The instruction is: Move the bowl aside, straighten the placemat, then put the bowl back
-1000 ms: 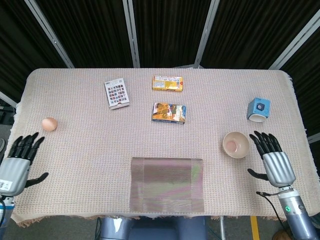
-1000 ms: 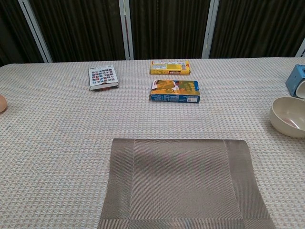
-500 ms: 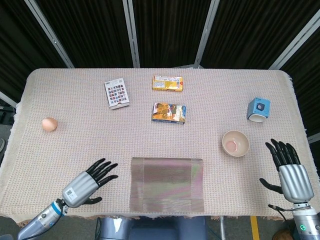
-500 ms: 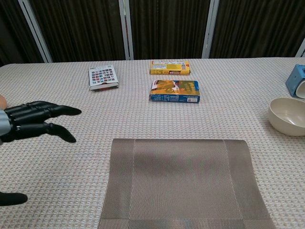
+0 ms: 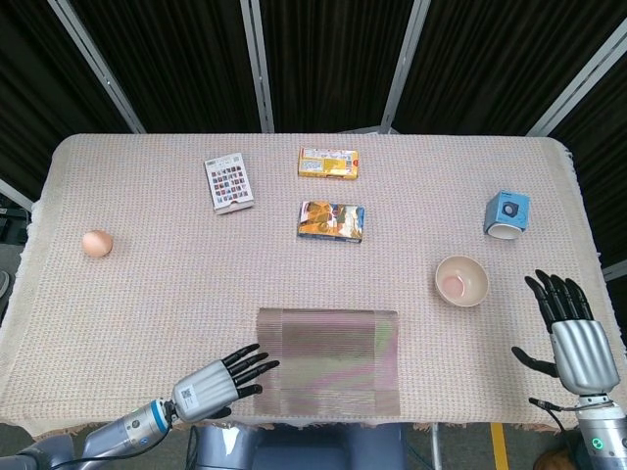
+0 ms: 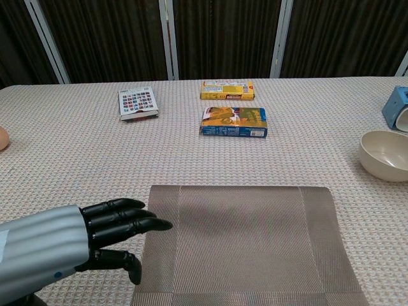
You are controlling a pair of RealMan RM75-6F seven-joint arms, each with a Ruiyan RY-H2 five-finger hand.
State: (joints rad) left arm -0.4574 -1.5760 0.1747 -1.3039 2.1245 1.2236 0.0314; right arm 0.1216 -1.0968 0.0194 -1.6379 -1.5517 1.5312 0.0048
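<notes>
The grey-brown woven placemat (image 5: 328, 360) (image 6: 248, 245) lies at the table's front middle, its edges roughly square to the table. A cream bowl (image 5: 461, 281) (image 6: 385, 155) stands on the tablecloth to the right of the mat, off it. My left hand (image 5: 223, 380) (image 6: 102, 231) reaches in from the front left, fingers spread and open, its fingertips (image 6: 158, 224) at the mat's left border. My right hand (image 5: 568, 328) is open, fingers spread, at the table's right edge beside the bowl, apart from it. The chest view does not show it.
An egg (image 5: 96, 243) lies at the far left. A patterned card box (image 5: 228, 182), a yellow box (image 5: 328, 163) and an orange-blue box (image 5: 331, 220) sit further back. A blue box (image 5: 506, 213) stands behind the bowl on the right.
My left hand has swung from the table's far left edge in to the mat's left border. My right hand has drawn back from the bowl towards the front right.
</notes>
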